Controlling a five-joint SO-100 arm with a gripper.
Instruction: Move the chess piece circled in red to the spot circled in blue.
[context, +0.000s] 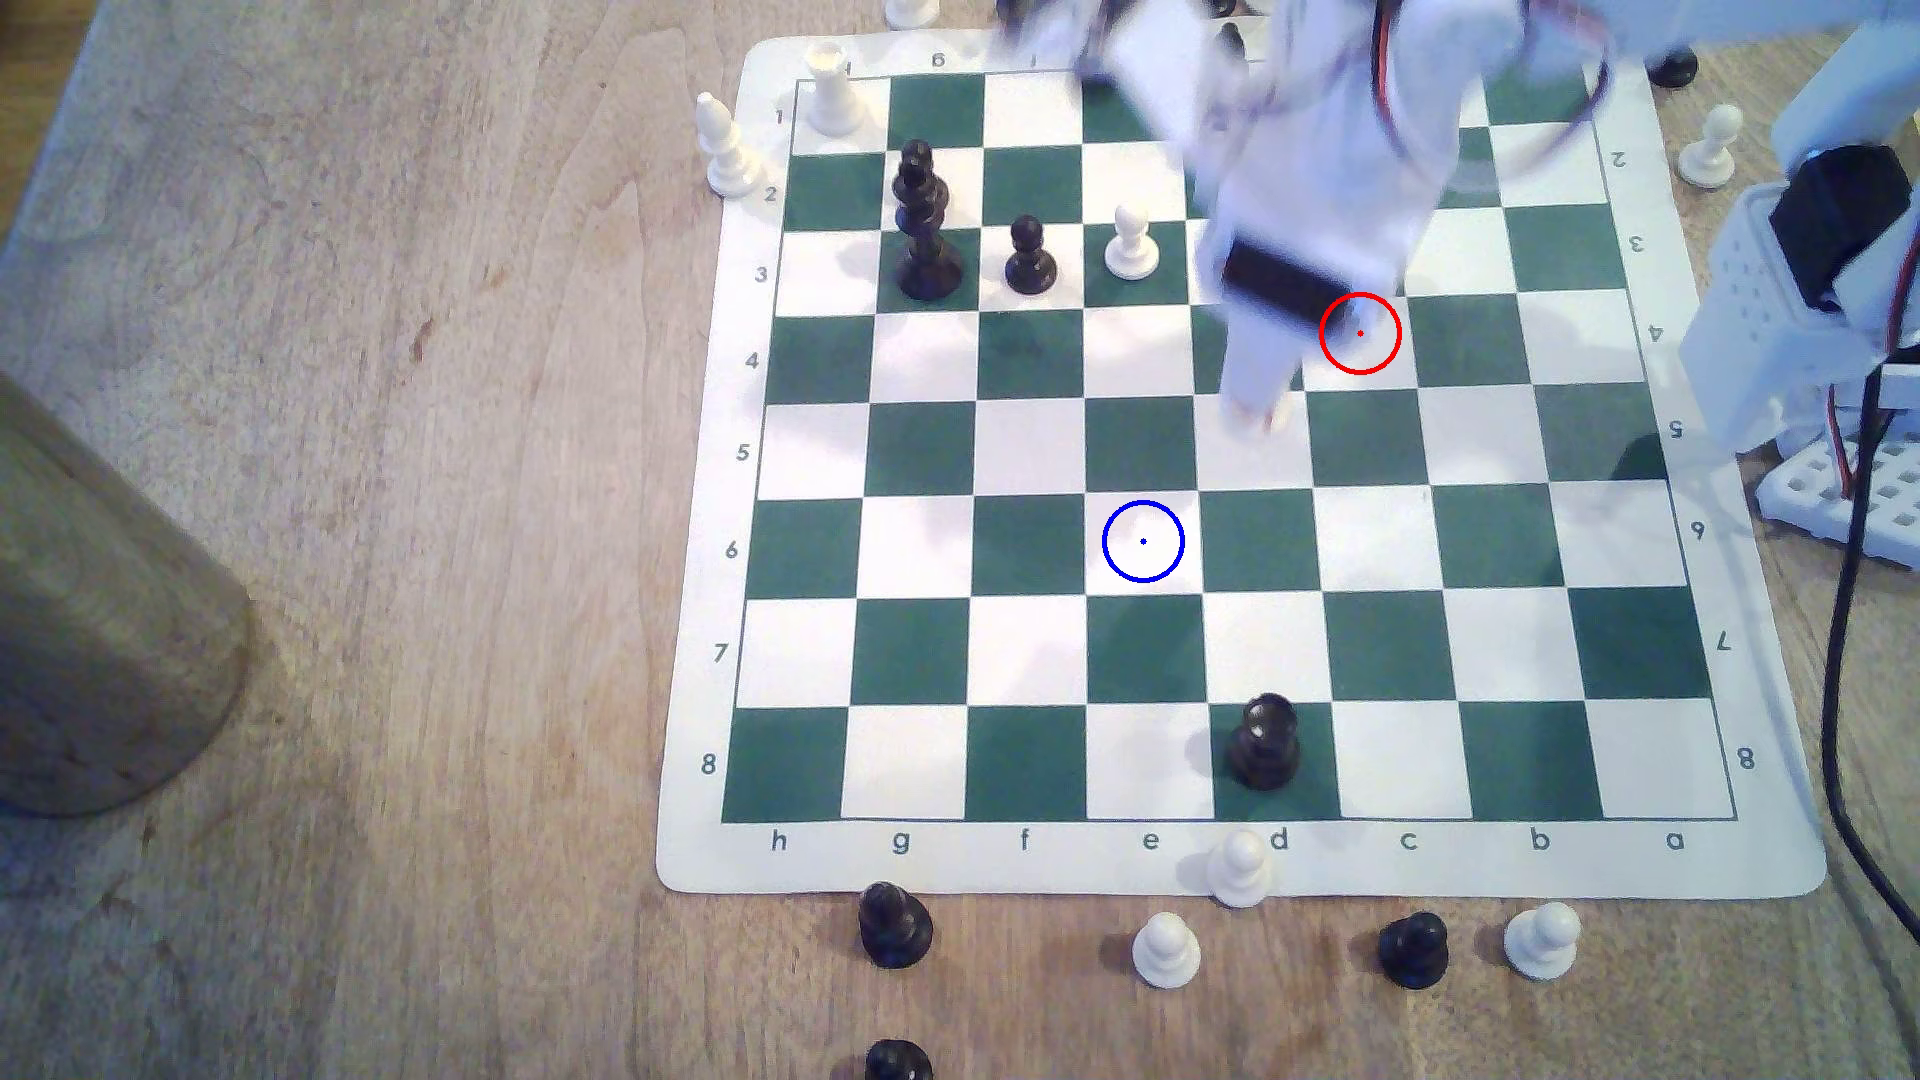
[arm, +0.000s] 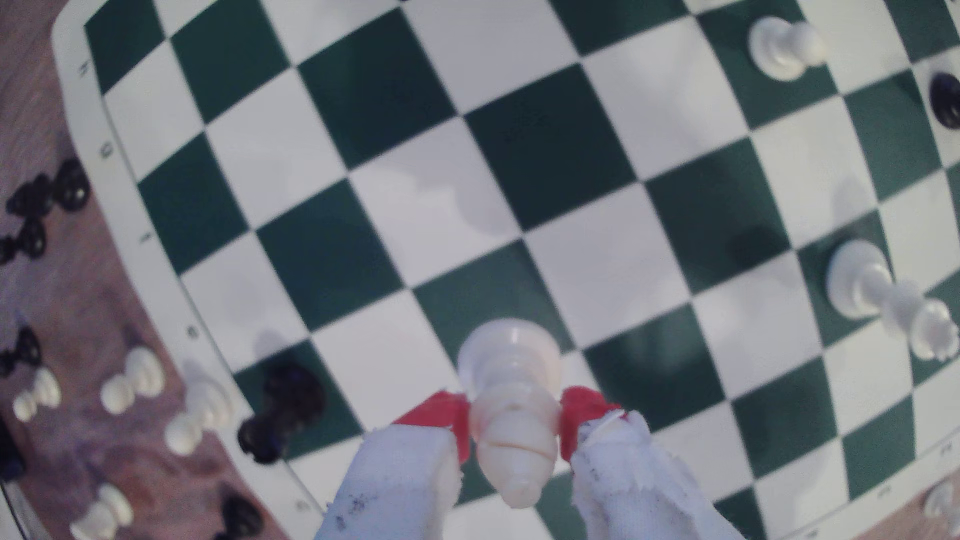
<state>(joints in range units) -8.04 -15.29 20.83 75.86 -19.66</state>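
In the wrist view the white bishop (arm: 511, 410) sits between the two red pads (arm: 441, 418) of my gripper (arm: 514, 426), which is shut on its neck and head. Its round base hangs above the green-and-white board (arm: 545, 145). In the exterior view the blurred white gripper (context: 1257, 405) hovers over a white square in row 5, and the bishop is a pale blur at its tip. The blue-ringed white square (context: 1143, 541) lies one row nearer the front and toward the exterior view's left, with nothing on it. The red-ringed square (context: 1360, 333) stands vacated beside the arm.
A tall black piece (context: 925, 223), a black pawn (context: 1029, 254) and a white pawn (context: 1130, 244) stand in row 3. A black rook (context: 1262, 743) stands in row 8. A white crowned piece (arm: 883, 301) stands near the gripper. Loose pawns (context: 1164, 950) line the board's front edge. The arm's base and black cable (context: 1844, 623) occupy the exterior view's right.
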